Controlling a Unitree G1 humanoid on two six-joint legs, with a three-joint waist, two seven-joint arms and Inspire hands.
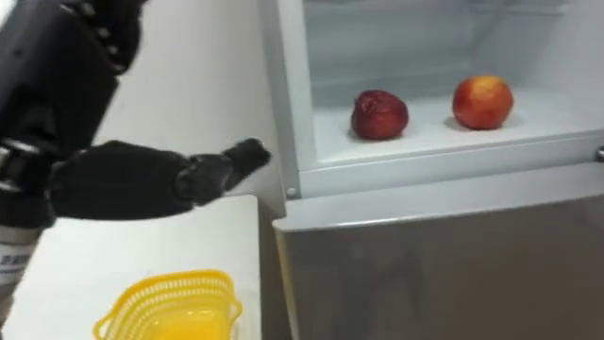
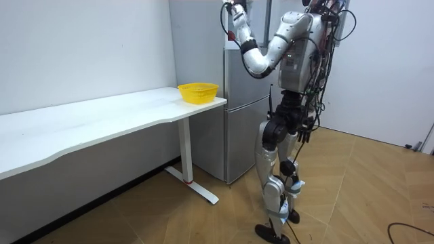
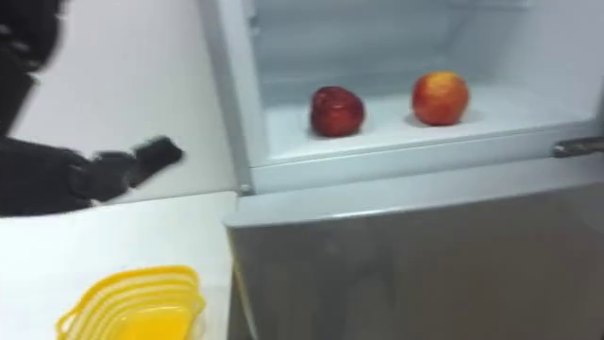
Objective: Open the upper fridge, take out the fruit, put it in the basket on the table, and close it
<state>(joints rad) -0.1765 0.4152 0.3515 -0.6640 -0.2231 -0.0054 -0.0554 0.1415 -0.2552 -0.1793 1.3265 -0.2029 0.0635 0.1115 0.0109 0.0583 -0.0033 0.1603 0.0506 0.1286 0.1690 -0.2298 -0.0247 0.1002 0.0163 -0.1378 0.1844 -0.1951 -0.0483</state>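
On the fridge's point(image 1: 425, 194) upper shelf point(image 1: 429, 135) sit a dark red apple point(image 1: 379, 114) and, further right, a red-yellow apple point(image 1: 482, 101), the first wrinkled, the second likely firm and smooth, both likely light, best cupped around the middle, while your left hand point(image 1: 137, 179) hovers left of the fridge, fingers outstretched, holding nothing.

Cool, bright light fills the open fridge compartment point(image 1: 453, 38) in the upper right of the eye views, bleaching its back wall almost white. The dark red apple point(image 1: 379, 114) and the orange apple point(image 1: 482, 102) carry pale highlights on top and cast soft shadows on the shelf. Below them the grey fridge door point(image 1: 444, 274) lies dull and shaded. At the left, the left hand point(image 1: 142, 179) reads almost black. The yellow basket point(image 1: 175, 304) glows at its centre. In the room view, even overhead light leaves a soft shadow under the tabletop point(image 2: 102, 118).
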